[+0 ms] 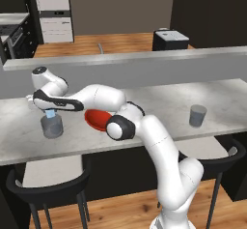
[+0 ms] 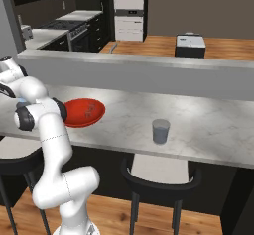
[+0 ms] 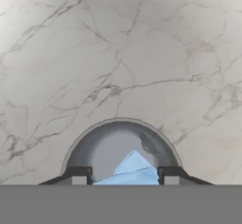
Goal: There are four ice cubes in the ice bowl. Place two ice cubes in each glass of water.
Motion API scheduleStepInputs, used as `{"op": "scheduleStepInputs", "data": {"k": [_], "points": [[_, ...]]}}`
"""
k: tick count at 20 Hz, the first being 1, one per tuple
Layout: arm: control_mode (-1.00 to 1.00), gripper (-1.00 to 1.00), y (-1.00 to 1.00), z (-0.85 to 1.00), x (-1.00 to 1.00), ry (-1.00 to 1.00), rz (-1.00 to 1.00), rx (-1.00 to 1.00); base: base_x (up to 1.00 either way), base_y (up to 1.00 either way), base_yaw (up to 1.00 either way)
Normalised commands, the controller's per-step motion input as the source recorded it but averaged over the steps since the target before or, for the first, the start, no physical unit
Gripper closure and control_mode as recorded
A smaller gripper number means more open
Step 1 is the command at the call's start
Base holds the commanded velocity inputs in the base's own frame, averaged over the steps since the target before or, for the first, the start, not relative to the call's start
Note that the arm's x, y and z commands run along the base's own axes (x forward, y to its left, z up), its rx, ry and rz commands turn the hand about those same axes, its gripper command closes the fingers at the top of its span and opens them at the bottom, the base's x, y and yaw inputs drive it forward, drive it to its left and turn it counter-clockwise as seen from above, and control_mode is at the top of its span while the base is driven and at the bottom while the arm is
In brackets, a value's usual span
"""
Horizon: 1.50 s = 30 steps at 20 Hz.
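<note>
My gripper (image 1: 49,113) hangs straight above the left glass of water (image 1: 52,126), a short grey tumbler on the marble counter. It is shut on a pale blue ice cube (image 1: 49,112). In the hand view the ice cube (image 3: 134,168) sits between the two dark fingertips (image 3: 79,175), directly over the round mouth of the glass (image 3: 106,145). The red ice bowl (image 1: 96,119) lies to the right of this glass, partly behind my forearm, and its inside is too blurred to read. A second glass of water (image 1: 198,115) stands far to the right, also visible as the glass (image 2: 160,131) past the bowl (image 2: 82,111).
A raised grey ledge (image 1: 125,59) runs along the far edge of the marble counter (image 1: 159,102). Black stools (image 1: 46,184) stand under its near edge. Behind are a wooden floor and dark kitchen cabinets.
</note>
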Motion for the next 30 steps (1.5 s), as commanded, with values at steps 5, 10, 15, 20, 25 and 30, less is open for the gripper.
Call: {"op": "scheduleStepInputs", "data": {"k": [5, 10, 15, 20, 25, 30], "points": [[-1.00, 1.00, 0.02, 0.00, -0.05, 0.00, 0.00, 0.00, 0.00, 0.00, 0.00], [-1.00, 1.00, 0.07, 0.00, -0.16, 0.00, -0.02, 0.00, 0.00, 0.00, 0.00], [-1.00, 1.00, 0.03, -0.10, -0.12, 0.00, -0.02, 0.00, 0.00, 0.00, 0.00], [-1.00, 1.00, -0.08, -0.17, 0.00, 0.01, 0.00, -0.01, 0.00, 0.00, 0.00], [-1.00, 1.00, -0.11, -0.08, 0.00, 0.00, 0.00, -0.02, 0.00, 0.00, 0.00], [-1.00, 1.00, -0.01, 0.00, 0.00, 0.00, 0.00, 0.00, 0.00, 0.00, 0.00]]}}
